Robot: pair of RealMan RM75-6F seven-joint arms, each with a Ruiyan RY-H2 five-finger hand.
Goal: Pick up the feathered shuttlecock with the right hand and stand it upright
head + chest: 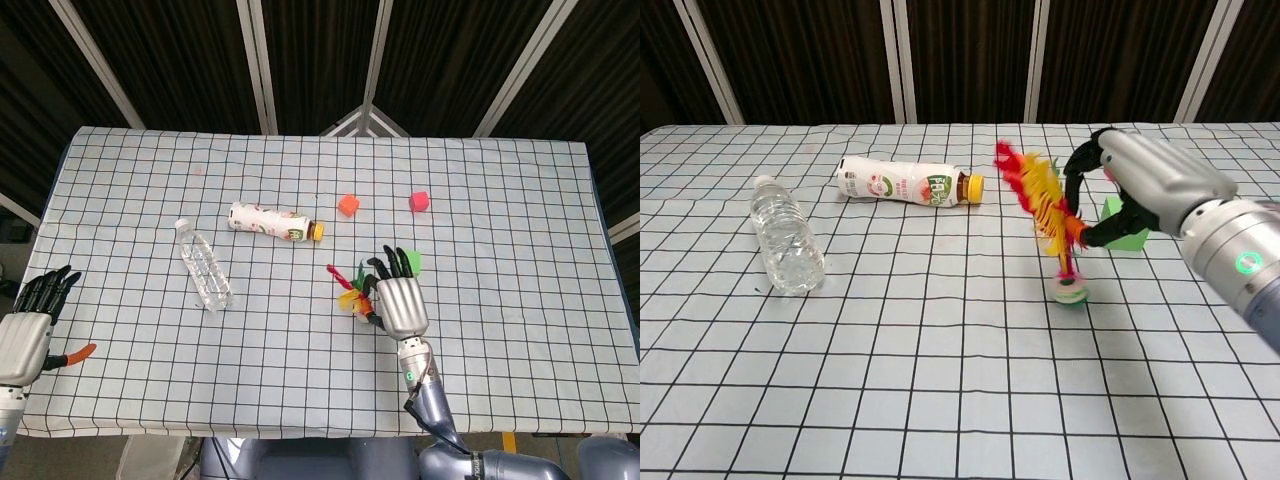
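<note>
Robot hand on your left (30,330) rests spread and empty at the bench (890,400) edge. Your right robot hand (1140,185) pinches the feathered shuttlecock (1048,215), feathers tilted up, its base touching the bench beside the green block (1127,238).

Green cube (1127,236) half hidden behind right robot hand (1140,190); shuttlecock feathers (1035,190) blurred.

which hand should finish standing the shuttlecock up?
Right. The right hand already grips the shuttlecock, tilted with its base near the table. The left hand sits at the left table edge, holding nothing.
</note>
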